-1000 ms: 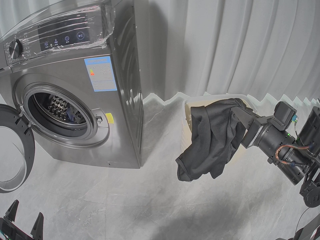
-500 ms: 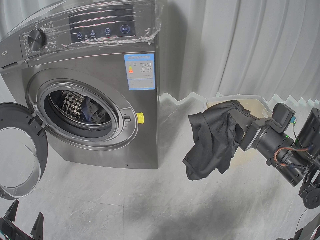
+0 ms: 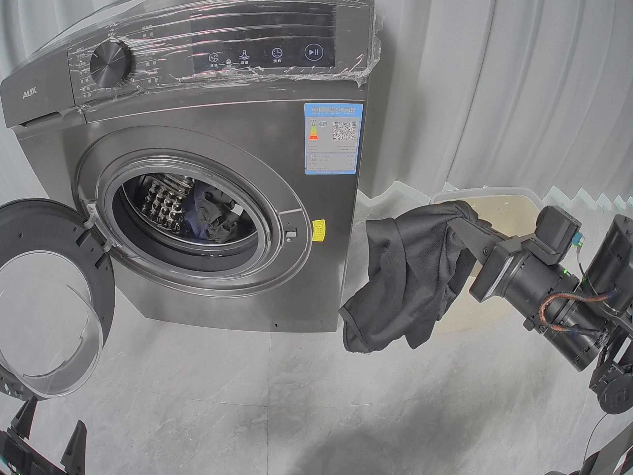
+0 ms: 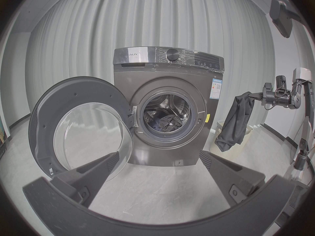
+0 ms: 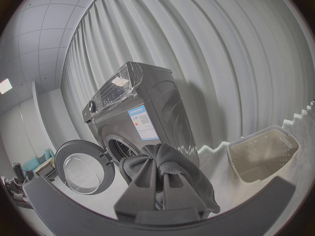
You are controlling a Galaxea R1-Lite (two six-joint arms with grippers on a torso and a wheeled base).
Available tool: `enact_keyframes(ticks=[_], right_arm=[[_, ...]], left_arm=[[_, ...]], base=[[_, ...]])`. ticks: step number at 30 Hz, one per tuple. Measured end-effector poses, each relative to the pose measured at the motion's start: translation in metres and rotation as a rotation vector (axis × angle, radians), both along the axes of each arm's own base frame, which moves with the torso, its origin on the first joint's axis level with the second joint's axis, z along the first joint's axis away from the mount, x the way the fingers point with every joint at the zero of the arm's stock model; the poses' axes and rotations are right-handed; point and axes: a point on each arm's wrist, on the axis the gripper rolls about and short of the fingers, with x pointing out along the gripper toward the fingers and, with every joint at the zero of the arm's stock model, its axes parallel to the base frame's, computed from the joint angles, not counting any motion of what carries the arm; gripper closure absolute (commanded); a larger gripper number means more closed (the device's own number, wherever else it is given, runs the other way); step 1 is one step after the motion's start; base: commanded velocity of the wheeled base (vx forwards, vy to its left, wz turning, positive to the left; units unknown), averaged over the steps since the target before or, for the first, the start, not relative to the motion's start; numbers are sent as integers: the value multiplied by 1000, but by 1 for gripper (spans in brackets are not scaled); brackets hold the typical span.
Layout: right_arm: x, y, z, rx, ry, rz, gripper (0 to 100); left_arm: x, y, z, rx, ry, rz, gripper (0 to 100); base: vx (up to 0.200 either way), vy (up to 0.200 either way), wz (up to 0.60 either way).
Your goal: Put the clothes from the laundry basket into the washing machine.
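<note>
The washing machine (image 3: 217, 166) stands with its round door (image 3: 46, 298) swung wide open to the robot's left, and a heap of dark clothes (image 3: 211, 209) lies in the drum. To the right of the machine sits the pale laundry basket (image 3: 508, 196); the right wrist view looks in at its holed walls and bottom. The right gripper (image 5: 159, 169) is clenched on a black garment (image 3: 409, 265), which hangs in the air in front of the basket, between it and the machine, its lower end near the machine's front corner and off the floor (image 3: 264, 377). The left gripper (image 4: 158, 154) is low, facing the drum opening from well back, its fingers spread and holding nothing. A sheet of film (image 3: 224, 54) wraps the control panel and its dial (image 3: 109, 64). A blue-edged label (image 3: 333, 138) sits on the front, and a yellow sticker (image 3: 318, 230) beside the door latch; their print is too small to make out
</note>
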Motion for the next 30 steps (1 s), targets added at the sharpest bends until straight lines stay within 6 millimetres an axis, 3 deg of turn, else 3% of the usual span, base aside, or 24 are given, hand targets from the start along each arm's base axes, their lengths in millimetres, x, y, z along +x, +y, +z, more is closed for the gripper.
enact_keyframes(ticks=[3,9,30], right_arm=[[0,0,0,-1,1,-1,100],[0,0,-3,-5,9,0,100],[4,4,-8,-2,3,0,100]], left_arm=[[0,0,0,0,0,-1,0],[0,0,0,0,0,-1,0],[0,0,0,0,0,-1,0]], base=[[-200,0,0],[0,0,0],[0,200,0]])
